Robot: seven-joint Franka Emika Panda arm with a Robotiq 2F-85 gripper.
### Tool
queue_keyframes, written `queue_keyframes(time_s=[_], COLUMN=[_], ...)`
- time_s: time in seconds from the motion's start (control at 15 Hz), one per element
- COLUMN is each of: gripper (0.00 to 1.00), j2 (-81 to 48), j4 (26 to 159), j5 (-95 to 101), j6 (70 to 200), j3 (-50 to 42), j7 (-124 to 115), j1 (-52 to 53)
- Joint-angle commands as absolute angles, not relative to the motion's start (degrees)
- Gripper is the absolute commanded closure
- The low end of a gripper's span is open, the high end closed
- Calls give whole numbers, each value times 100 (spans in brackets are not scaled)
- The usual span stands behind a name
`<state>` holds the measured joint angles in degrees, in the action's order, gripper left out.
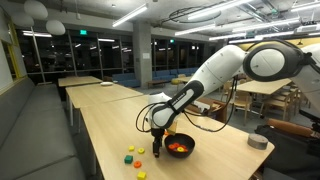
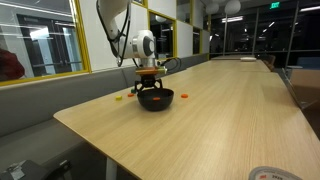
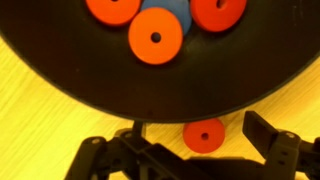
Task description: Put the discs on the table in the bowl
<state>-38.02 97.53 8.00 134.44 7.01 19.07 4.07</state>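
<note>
we are in a dim, open room with dark windows (image 1: pixel 40 50) and rows of light-wood tables. the nearest long table (image 1: pixel 100 125) carries everything here. the black bowl (image 1: pixel 181 148) stands on it, near the middle of the table's width.

in the wrist view the bowl (image 3: pixel 60 70) fills the upper part of the frame. inside it we count three orange-red discs (image 3: pixel 155 38) lying flat, partly covering a blue disc (image 3: pixel 170 12) beneath them. one more red disc (image 3: pixel 204 134) lies on the bare wood just beside the bowl's rim.

the gripper (image 3: pixel 190 150) hangs over that spot with its jaws spread wide. the red disc on the table shows in the gap between them, and the gripper holds nothing. in an exterior view the gripper (image 1: pixel 159 133) points down just beside the bowl.

a few small coloured pieces (image 1: pixel 135 153), yellow, red and green, lie on the table near the bowl. some of them are discs and others are cubes. in an exterior view two tiny orange spots (image 2: pixel 120 97) lie on the wood either side of the bowl (image 2: pixel 155 99). a grey roll of tape (image 1: pixel 257 141) rests farther along the table, well apart from the bowl.
</note>
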Motion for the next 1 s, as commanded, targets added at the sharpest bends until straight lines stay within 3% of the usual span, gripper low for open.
queue_keyframes(time_s=[0.0,0.73,0.8,0.93], gripper=[0,0,25,34], j2=[-3789,-3916,-3926,-3939], j4=[9661,9546,9538,9502], j5=[840,830,845,831], j6=[13507,13510,13567,13598], j3=[670,654,647,647], j7=[1808,1837,1837,1831], j1=[465,434,435,429])
